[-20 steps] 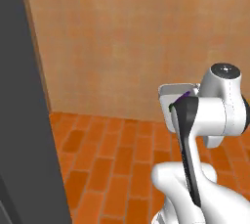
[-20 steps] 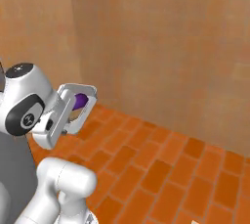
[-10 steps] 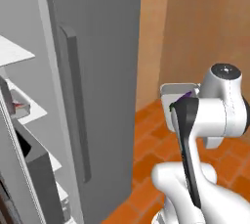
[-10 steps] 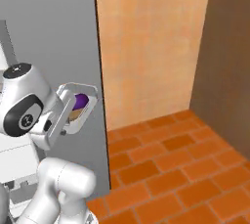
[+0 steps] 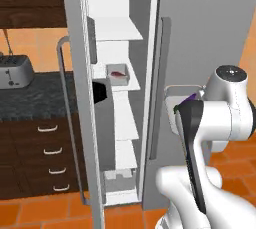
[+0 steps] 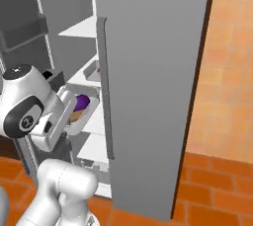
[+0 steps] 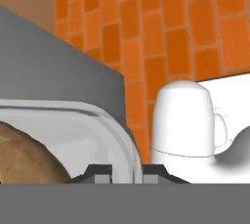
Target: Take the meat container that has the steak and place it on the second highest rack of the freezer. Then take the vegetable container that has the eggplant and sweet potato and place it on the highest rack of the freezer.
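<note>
The freezer (image 5: 200, 28) stands open ahead, showing its white interior. The highest rack (image 5: 118, 28) is bare. One shelf down, on the second highest rack (image 5: 125, 86), sits a white tray holding the red steak (image 5: 118, 73). My gripper (image 7: 126, 173) is shut on the rim of the vegetable container (image 6: 81, 114), held tilted in front of the shelves. In it lie the purple eggplant (image 6: 81, 102) and the tan sweet potato (image 6: 75, 117). From the left base view the container (image 5: 181, 94) shows beside my arm, with the eggplant (image 5: 188, 99) peeking out. The sweet potato (image 7: 22, 157) is close in the hand view.
The open freezer door (image 5: 76, 98) with its long handle (image 5: 65, 123) stands on the left. A closed grey door (image 6: 148, 72) with a handle (image 6: 105, 87) stands on the right. A toaster (image 5: 12, 71) sits on a dark counter above drawers (image 5: 47, 148). Orange brick floor (image 6: 217, 185) lies below.
Both base views have swung from a bare wall and brick floor round to the open freezer; the camera moved. The vegetable container stays in my gripper in the same pose.
</note>
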Motion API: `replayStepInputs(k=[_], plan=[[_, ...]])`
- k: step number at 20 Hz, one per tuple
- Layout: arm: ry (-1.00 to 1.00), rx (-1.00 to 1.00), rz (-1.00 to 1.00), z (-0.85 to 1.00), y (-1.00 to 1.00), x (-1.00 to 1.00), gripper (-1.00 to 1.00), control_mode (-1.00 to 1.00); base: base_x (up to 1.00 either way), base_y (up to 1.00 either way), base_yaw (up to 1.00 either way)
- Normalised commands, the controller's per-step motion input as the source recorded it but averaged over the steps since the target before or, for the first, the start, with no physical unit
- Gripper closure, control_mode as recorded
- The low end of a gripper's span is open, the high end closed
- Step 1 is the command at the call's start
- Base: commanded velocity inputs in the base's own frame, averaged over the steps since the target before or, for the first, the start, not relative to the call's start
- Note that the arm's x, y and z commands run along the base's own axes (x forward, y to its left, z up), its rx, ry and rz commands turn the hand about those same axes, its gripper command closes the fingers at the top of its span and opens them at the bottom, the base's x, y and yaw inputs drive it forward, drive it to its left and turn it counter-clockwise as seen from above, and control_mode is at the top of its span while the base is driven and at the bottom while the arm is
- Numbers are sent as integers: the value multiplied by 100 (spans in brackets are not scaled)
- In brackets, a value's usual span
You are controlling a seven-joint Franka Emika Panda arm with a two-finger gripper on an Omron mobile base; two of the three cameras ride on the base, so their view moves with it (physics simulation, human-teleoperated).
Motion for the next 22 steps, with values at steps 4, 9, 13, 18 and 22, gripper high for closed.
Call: replayStepInputs(k=[4,9,13,18,22], plan=[[0,0,0,0,0,0,100,100,1,-33,87],[0,0,0,0,0,0,100,100,42,-1,52],[0,0,0,0,0,0,100,100,39,-20,23],[0,0,0,0,0,0,100,100,61,-12,0],[0,0,0,0,0,0,100,100,55,-13,-5]])
